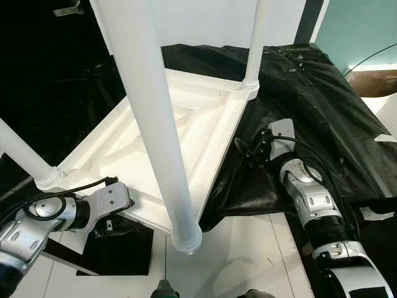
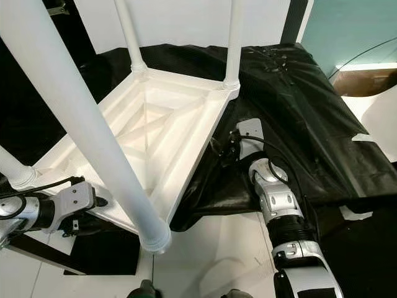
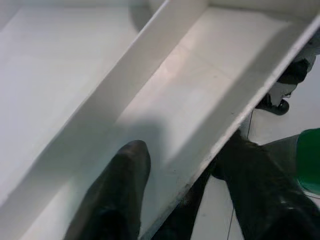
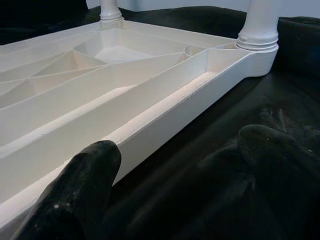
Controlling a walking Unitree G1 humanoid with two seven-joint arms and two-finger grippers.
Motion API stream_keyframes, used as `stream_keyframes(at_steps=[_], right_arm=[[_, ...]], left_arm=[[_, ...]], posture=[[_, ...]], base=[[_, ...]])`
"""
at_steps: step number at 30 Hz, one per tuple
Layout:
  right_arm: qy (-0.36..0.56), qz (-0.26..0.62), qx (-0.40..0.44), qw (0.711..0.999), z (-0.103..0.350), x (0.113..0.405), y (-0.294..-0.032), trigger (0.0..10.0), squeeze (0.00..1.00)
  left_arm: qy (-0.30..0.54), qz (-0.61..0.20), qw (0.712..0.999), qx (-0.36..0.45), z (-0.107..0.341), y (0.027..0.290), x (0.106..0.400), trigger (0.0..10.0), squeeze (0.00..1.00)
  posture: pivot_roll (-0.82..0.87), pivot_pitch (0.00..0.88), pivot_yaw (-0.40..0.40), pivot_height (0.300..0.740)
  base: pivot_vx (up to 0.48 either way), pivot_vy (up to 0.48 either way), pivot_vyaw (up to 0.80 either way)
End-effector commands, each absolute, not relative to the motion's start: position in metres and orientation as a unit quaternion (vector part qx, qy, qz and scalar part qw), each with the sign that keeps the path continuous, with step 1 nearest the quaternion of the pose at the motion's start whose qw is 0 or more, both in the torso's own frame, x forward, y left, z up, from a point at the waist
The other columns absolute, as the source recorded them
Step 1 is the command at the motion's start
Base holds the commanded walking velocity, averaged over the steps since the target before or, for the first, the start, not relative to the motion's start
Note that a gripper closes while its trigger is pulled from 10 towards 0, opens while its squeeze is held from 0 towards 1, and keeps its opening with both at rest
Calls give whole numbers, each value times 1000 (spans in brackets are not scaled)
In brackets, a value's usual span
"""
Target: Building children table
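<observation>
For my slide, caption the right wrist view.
Right claw open beside upturned white plastic table on black sheeting.

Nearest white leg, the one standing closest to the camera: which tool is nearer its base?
Left. The left tool straddles the tabletop's rim just beside that leg's base. The right tool hovers by the adjacent rim above the black sheet.

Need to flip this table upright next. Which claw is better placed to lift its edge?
Probably left: the left claw already straddles the tabletop rim, while the right claw hovers open above black sheeting beside it.
</observation>
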State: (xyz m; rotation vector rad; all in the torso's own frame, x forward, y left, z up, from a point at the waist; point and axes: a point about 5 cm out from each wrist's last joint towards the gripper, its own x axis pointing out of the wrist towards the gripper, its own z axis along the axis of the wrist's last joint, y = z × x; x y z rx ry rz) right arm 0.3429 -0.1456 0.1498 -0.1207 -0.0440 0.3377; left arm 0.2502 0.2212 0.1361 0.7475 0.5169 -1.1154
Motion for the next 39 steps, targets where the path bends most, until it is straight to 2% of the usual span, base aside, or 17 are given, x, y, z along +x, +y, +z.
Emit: stream_keyframes(at_steps=[1, 19, 20, 21, 22, 23, 27, 28, 29, 30, 34, 35, 36, 39], right_arm=[[-14, 166, -55, 984, 146, 341, -146, 10000, 0], [-9, 159, -50, 986, 148, 338, -144, 10000, 0], [-8, 150, -48, 987, 148, 337, -145, 10000, 0], [-7, 131, -43, 990, 146, 336, -149, 10000, 0], [-7, 131, -43, 990, 146, 336, -149, 10000, 0], [-3, 106, -34, 994, 143, 334, -153, 10000, 0], [-5, 71, -22, 997, 135, 322, -158, 10000, 0], [-11, 71, -21, 997, 135, 317, -158, 10000, 0], [-11, 71, -21, 997, 135, 317, -158, 10000, 0], [-21, 75, -19, 997, 135, 310, -156, 10000, 0], [-37, 94, -12, 995, 138, 303, -153, 10000, 0], [-42, 105, -9, 994, 139, 300, -152, 10000, 0], [-46, 122, -11, 991, 139, 296, -151, 10000, 0], [-45, 155, -13, 987, 137, 287, -150, 10000, 0]], left_arm=[[241, -476, 773, 343, 138, 229, 257, 0, 0], [227, -419, 810, 341, 134, 220, 280, 0, 0], [223, -414, 815, 339, 134, 217, 281, 1137, 0], [215, -413, 818, 338, 133, 211, 283, 3686, 0], [215, -413, 818, 338, 133, 211, 283, 3686, 0], [209, -406, 824, 335, 131, 206, 284, 10000, 0], [193, -380, 847, 318, 129, 195, 292, 10000, 0], [187, -367, 857, 309, 129, 194, 296, 10000, 902], [187, -367, 857, 309, 129, 194, 296, 10000, 902], [171, -346, 875, 291, 133, 192, 301, 10000, 1000], [163, -331, 884, 286, 135, 192, 303, 10000, 1000], [160, -327, 887, 286, 137, 193, 304, 10000, 157], [146, -325, 890, 285, 141, 192, 304, 10000, 0], [116, -323, 900, 270, 150, 189, 303, 10000, 0]], posture=[[43, 83, 67, 740], [54, 83, 49, 740], [55, 82, 46, 740], [55, 82, 46, 740], [55, 82, 46, 740], [58, 84, 38, 740], [52, 85, 36, 740], [49, 82, 35, 740], [49, 82, 35, 740], [42, 80, 33, 740], [35, 78, 38, 740], [33, 76, 41, 740], [35, 74, 46, 740], [38, 71, 47, 740]], base=[[0, 0, 0], [0, 0, 0], [0, 0, 0], [0, 0, 0], [0, 0, 0], [0, 0, 0], [0, 0, 0], [0, 0, 0], [0, 0, 0], [0, 0, 0], [0, 0, 0], [0, 0, 0], [0, 0, 0], [0, 0, 0]])
